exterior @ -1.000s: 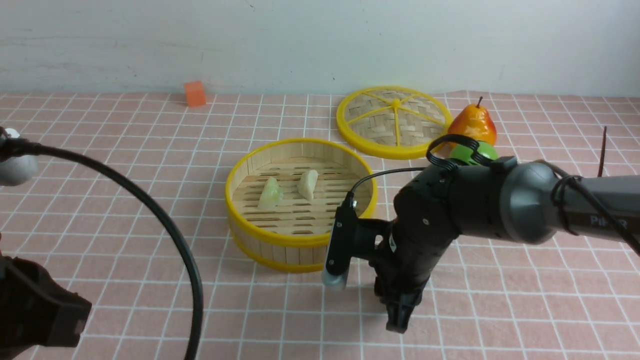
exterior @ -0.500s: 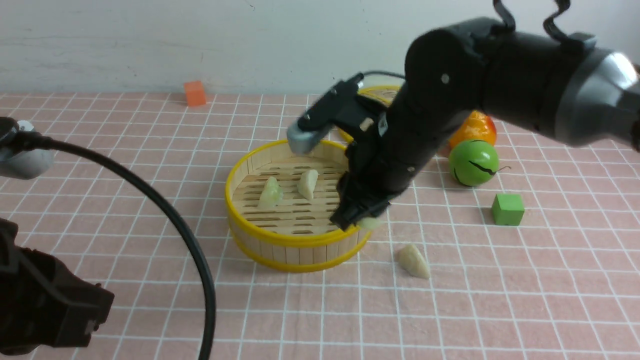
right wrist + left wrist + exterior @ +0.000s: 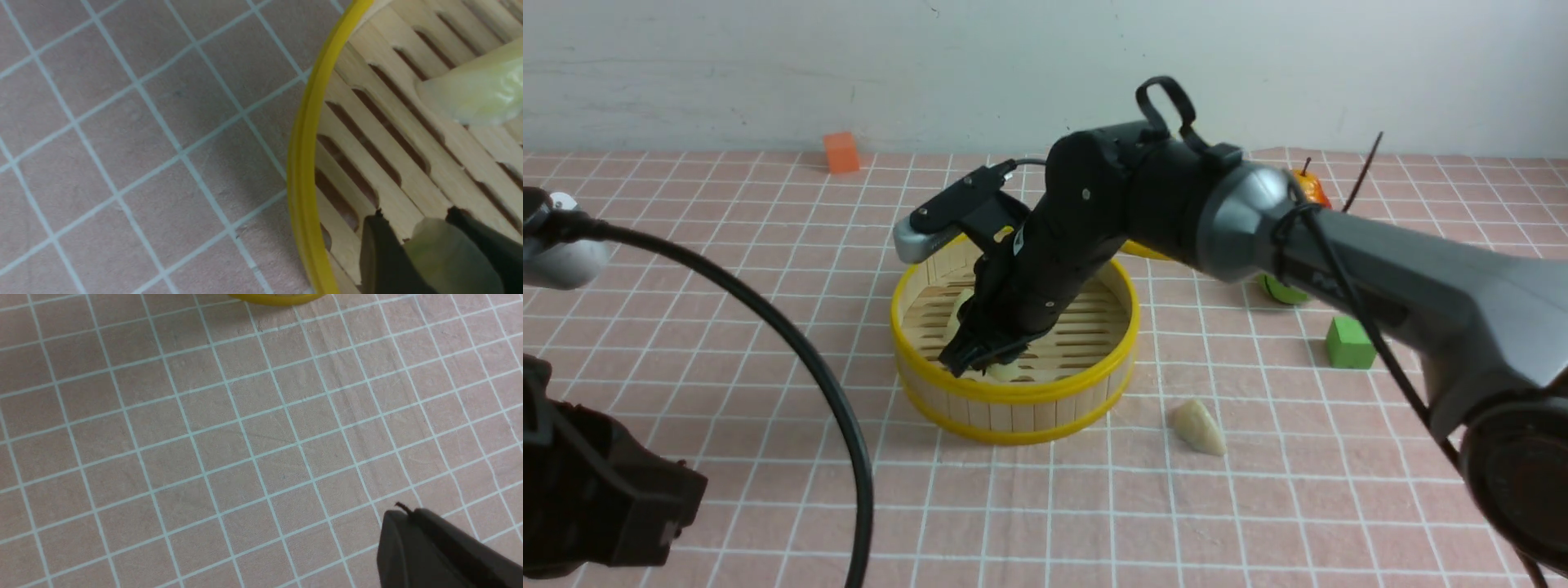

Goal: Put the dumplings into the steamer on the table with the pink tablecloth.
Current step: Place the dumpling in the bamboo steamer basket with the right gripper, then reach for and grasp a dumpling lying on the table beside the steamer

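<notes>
A pink tablecloth [image 3: 768,269] gridded in white covers the table [image 3: 686,506], with a pale wall [image 3: 768,65] behind. The right gripper [image 3: 980,353] reaches down inside the steamer [image 3: 1013,392], pinching a dumpling [image 3: 449,257] close to the slatted floor. Another dumpling [image 3: 478,94] lies near it on the slats. A third dumpling [image 3: 1199,426] lies on the cloth outside the steamer, to that claw's right. The left gripper [image 3: 408,522], pressed together, hovers over bare cloth.

Stretches right arm [image 3: 1258,220] across to centre, wrist bent steeply down, right gripper [image 3: 980,357] aimed downward, jaws pinching a dumpling [image 3: 445,261]. Holds left arm [image 3: 596,498] raised at near left edge, left gripper [image 3: 404,516] closed tight.
</notes>
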`<action>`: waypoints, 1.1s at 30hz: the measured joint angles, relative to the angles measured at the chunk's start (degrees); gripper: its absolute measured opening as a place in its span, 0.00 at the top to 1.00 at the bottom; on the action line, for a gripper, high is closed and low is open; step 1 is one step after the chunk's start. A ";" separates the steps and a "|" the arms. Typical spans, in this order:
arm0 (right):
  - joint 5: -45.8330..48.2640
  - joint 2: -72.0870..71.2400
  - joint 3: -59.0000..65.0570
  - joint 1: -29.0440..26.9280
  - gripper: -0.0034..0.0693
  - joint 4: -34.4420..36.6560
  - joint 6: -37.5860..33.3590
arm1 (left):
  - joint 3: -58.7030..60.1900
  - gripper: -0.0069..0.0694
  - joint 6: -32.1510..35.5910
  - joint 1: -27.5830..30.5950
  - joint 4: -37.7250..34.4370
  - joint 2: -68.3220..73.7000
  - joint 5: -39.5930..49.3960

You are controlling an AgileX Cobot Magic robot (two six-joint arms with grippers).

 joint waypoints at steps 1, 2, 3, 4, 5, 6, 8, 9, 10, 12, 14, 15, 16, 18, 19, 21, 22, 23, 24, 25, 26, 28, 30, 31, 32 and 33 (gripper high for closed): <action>-0.27 0.64 -0.27 0.00 0.68 -0.27 0.00 | 0.00 0.93 0.00 0.00 0.23 0.00 0.12; -0.53 1.07 -0.35 0.00 0.67 -0.45 0.03 | 0.00 0.93 0.00 0.00 0.44 0.00 0.21; -0.71 1.19 -0.41 0.00 0.66 -0.45 0.03 | 0.00 0.93 0.00 0.00 0.45 0.00 0.21; -1.25 1.64 -0.43 0.00 0.60 -0.81 0.03 | 0.00 0.93 0.00 0.00 0.64 0.00 0.21; -1.42 1.73 -0.43 0.00 0.58 -1.03 0.03 | 0.00 0.93 0.00 0.00 0.64 0.00 0.21; -1.68 1.76 -0.47 0.00 0.52 -1.32 0.03 | 0.00 0.93 0.00 0.00 0.64 0.00 0.16; -1.75 1.76 -0.63 0.00 0.42 -2.14 0.07 | 0.00 0.93 0.00 0.00 0.64 0.00 0.16; -1.65 1.69 -0.70 0.00 0.40 -2.21 0.16 | 0.00 0.93 0.00 0.00 0.64 0.00 0.16; -1.04 1.51 -1.45 0.00 0.33 -2.81 0.60 | 0.00 0.93 0.00 0.00 0.64 0.00 0.16; 0.43 1.08 -2.55 0.00 0.28 -3.89 1.70 | 0.00 0.93 0.00 0.00 0.64 0.00 0.16; 3.68 -0.29 -4.56 0.00 0.23 -6.28 4.11 | 0.00 0.93 0.00 0.00 0.64 0.00 0.16; 6.88 -2.32 -6.39 0.00 0.22 -9.10 6.05 | 0.00 0.93 0.00 0.00 0.70 0.00 0.16; 8.64 -3.35 -7.57 0.00 0.21 -10.52 6.47 | 0.00 0.92 0.00 0.00 0.70 0.00 0.16; 13.33 -6.14 -9.34 0.00 0.21 -14.37 7.36 | 0.00 0.92 0.00 0.00 0.70 0.00 -0.04; 14.35 -6.71 -9.45 0.00 0.21 -15.09 7.44 | 0.00 0.92 0.00 0.00 0.70 0.00 -0.04; 20.06 -9.17 -10.10 -0.47 0.21 -17.82 8.43 | 0.00 0.92 0.00 0.00 0.70 0.00 -0.58; 21.39 -9.85 -10.23 -0.99 0.21 -18.42 8.74 | 0.00 0.92 0.00 0.00 0.70 0.00 -0.96; 22.06 -10.22 -10.06 -1.57 0.21 -18.48 9.11 | 0.00 0.92 0.00 0.00 0.70 0.00 -1.28; 22.31 -10.81 -9.30 -2.49 0.21 -18.21 9.76 | 0.00 0.92 0.00 0.00 0.64 0.00 -1.61; 22.39 -11.31 -7.93 -3.59 0.21 -17.65 10.53 | 0.00 0.91 0.00 0.00 0.64 0.00 -1.75; 22.44 -11.89 -6.05 -4.85 0.21 -16.67 11.16 | 0.00 0.91 0.06 0.00 0.61 0.00 -1.86; 22.56 -12.92 -2.10 -6.93 0.21 -14.35 12.06 | 0.00 0.91 0.28 0.00 0.61 0.00 -1.91; 22.57 -14.32 4.58 -9.61 0.21 -11.12 12.41 | 0.00 0.91 0.40 0.00 0.40 0.00 -1.91; 22.63 -15.08 8.34 -10.75 0.21 -9.09 12.41 | 0.00 0.91 0.40 0.00 0.40 0.00 -1.91; 22.58 -15.39 10.81 -11.32 0.21 -8.35 12.35 | 0.00 0.91 0.40 0.00 0.33 0.00 -1.91; 22.62 -15.68 13.17 -11.72 0.21 -7.47 12.30 | 0.00 0.91 0.41 0.00 0.29 0.00 -1.91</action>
